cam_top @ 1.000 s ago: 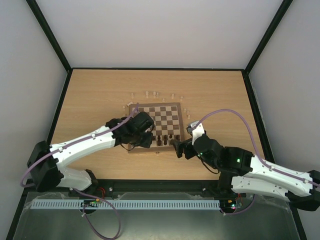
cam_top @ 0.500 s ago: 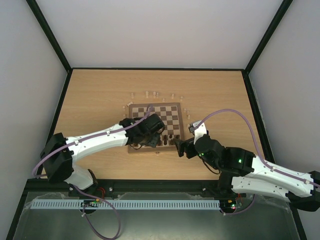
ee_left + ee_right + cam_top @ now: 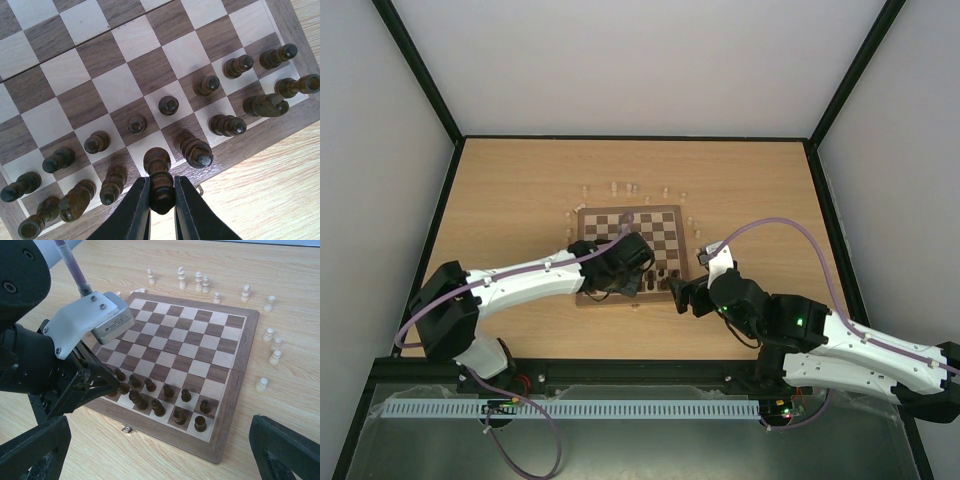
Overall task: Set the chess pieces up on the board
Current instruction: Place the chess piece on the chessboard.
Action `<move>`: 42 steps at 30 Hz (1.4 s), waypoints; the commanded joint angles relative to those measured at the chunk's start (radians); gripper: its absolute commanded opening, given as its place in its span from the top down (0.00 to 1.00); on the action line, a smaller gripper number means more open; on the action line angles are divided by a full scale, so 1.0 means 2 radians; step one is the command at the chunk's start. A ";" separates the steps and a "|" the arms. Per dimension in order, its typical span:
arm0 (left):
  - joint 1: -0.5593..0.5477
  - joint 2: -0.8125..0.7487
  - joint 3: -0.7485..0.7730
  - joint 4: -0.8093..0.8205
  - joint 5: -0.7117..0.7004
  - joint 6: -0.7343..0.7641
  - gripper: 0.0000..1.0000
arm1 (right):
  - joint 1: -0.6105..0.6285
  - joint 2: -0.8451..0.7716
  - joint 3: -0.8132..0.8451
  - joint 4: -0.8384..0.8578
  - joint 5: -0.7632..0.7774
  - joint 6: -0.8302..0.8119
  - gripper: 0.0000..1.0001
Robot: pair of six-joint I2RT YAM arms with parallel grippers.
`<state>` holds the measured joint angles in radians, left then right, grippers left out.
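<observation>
The board (image 3: 630,213) lies mid-table, also seen in the left wrist view (image 3: 130,70) and the right wrist view (image 3: 240,360). Dark chess pieces (image 3: 164,390) fill its two near rows. Pale pieces (image 3: 199,281) stand on the table beyond and right of the board. My left gripper (image 3: 162,200) is shut on a dark piece (image 3: 159,172), standing on or just above a cream square of the near row beside another dark piece (image 3: 196,150). My right gripper (image 3: 672,292) hangs open and empty off the board's near right corner; its fingers (image 3: 285,450) show at the frame's bottom corners.
A small metal clasp (image 3: 127,429) sits on the board's near edge. Pale pawns (image 3: 270,347) stand close to the board's right edge. The left arm (image 3: 520,280) reaches across the board's near left corner. Black frame rails border the table.
My left gripper moved right along the board's near rows with the dark piece and now sits near the row's middle. The right arm has barely moved.
</observation>
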<state>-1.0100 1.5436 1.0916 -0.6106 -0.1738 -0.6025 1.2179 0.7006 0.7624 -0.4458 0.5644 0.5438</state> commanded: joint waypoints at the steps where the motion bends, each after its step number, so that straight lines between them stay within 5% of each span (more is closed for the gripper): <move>1: -0.003 0.009 -0.006 0.005 -0.015 -0.002 0.90 | 0.001 -0.002 0.003 -0.011 0.015 0.008 0.01; 42: -0.014 0.038 -0.033 0.030 -0.027 -0.010 0.85 | 0.001 -0.007 -0.002 -0.008 0.009 0.007 0.01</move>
<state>-1.0336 1.6089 1.0409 -0.5610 -0.2180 -0.6136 1.2179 0.7002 0.7620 -0.4454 0.5640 0.5468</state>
